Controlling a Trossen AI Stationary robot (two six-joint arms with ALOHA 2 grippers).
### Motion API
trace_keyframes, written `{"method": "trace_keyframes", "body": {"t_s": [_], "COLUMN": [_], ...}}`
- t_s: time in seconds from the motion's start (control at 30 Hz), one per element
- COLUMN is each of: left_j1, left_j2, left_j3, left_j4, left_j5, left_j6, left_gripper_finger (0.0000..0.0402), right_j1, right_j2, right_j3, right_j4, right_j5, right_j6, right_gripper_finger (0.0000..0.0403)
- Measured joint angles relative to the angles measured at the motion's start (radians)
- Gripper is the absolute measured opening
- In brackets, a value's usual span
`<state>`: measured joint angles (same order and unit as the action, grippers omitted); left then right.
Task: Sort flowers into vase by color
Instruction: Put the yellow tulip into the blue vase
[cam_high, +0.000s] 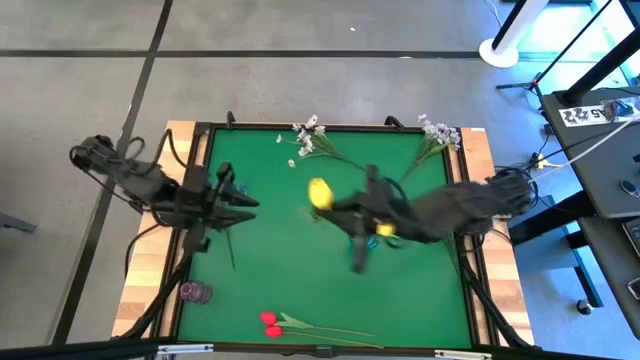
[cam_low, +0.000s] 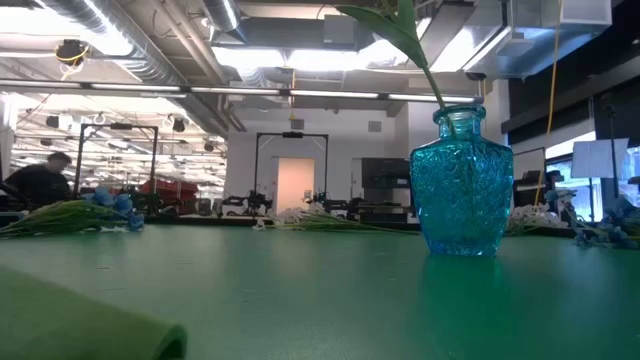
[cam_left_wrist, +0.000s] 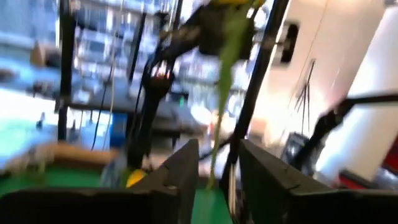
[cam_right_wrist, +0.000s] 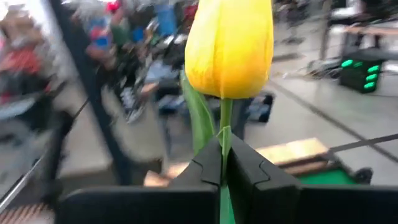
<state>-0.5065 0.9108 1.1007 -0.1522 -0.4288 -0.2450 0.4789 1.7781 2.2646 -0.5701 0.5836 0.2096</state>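
A yellow tulip (cam_high: 320, 193) hangs over the middle of the green table (cam_high: 270, 270), with my right gripper (cam_high: 337, 205) shut on its stem. The blue glass vase (cam_low: 462, 185) stands just right of it, mostly under my right arm in the high view, and a green stem with a leaf (cam_low: 415, 45) rises from its neck. My left gripper (cam_left_wrist: 219, 177) is at the table's left, open and pointing level toward the tulip. A green stem (cam_left_wrist: 216, 143) shows in the gap between its fingers; I cannot tell whether it touches them. Two red tulips (cam_high: 270, 324) lie by the near edge. My right gripper pinches the yellow tulip's stem (cam_right_wrist: 224, 138) just below the head, between its two fingers. The fingers come at it level, across the stem. The head stands upright above them, a leaf (cam_right_wrist: 199, 115) runs up beside the stem, and the flower is clear of the table.
White sprays lie at the far edge, one left of centre (cam_high: 310, 137) and one at the far right (cam_high: 438, 133). Blue blossoms (cam_low: 113, 205) lie at the left in the low view. A small purple object (cam_high: 195, 292) sits at the near left. The table's raised frame (cam_high: 200, 160) bounds the mat.
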Motion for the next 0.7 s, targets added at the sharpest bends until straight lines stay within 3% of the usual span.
{"method": "trace_keyframes", "body": {"t_s": [0.1, 0.2, 0.4, 0.53, 0.7], "left_j1": [-0.025, -0.049, -0.077, -0.049, -0.029], "left_j2": [-0.045, -0.049, 0.005, 0.036, 0.075], "left_j3": [0.000, 0.000, 0.000, 0.000, 0.000], "left_j4": [-0.176, -0.256, -0.235, -0.226, -0.227], "left_j5": [-0.006, -0.027, -0.053, -0.062, -0.061], "left_j6": [-0.133, -0.223, -0.218, -0.212, -0.225], "left_gripper_finger": [0.0132, 0.0134, 0.0121, 0.0112, 0.0105], "right_j1": [0.099, 0.213, 0.340, 0.369, 0.351], "right_j2": [-0.052, -0.081, -0.081, -0.080, -0.094], "right_j3": [0.000, 0.000, -0.001, -0.001, -0.053], "right_j4": [-0.144, -0.375, -0.843, -1.001, -0.996], "right_j5": [0.017, 0.176, 0.519, 0.633, 0.654], "right_j6": [0.003, 0.067, 0.514, 0.702, 0.741], "right_gripper_finger": [0.0010, 0.0005, 0.0007, 0.0004, 0.0003]}}
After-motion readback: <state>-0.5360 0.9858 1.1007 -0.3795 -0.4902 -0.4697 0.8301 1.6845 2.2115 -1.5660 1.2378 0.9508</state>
